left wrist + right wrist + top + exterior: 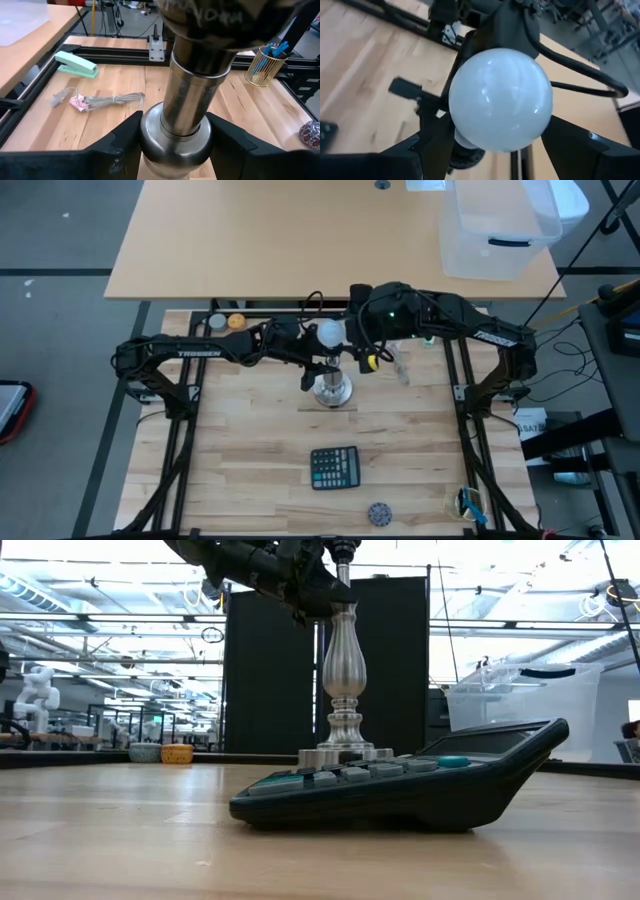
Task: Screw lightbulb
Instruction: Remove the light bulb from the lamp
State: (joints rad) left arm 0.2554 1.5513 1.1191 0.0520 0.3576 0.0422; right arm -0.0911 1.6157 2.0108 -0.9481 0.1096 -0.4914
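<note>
We are looking at one lightbulb, a smooth frosted white globe, sitting over the top of the single silver metal stand near the middle of the pale wooden table; in the right wrist view the lightbulb is filling the frame as a glossy round ball with its narrow neck pointing down and away from the camera, so its long axis is running vertically, globe end up. The stand is showing a turned, polished baluster shape with a round flared base in the low view, and in the left wrist view its cylindrical collar is rising out of a rounded bulge. We are seeing the left hand closing its two dark fingers against both sides of that bulge, gripping the stand. The right hand is reaching in from the right at the bulb, with its dark fingers lying close along either side of the globe, seemingly holding it, though we are not seeing clear contact. In front of the stand one dark plastic calculator is lying flat, wedge-shaped in the low view. Elsewhere we are counting one small orange squat container at the far left edge, one green stapler, one coil of thin silvery cable, one gold wire pen cup, and one clear plastic bin on the farther tan table
</note>
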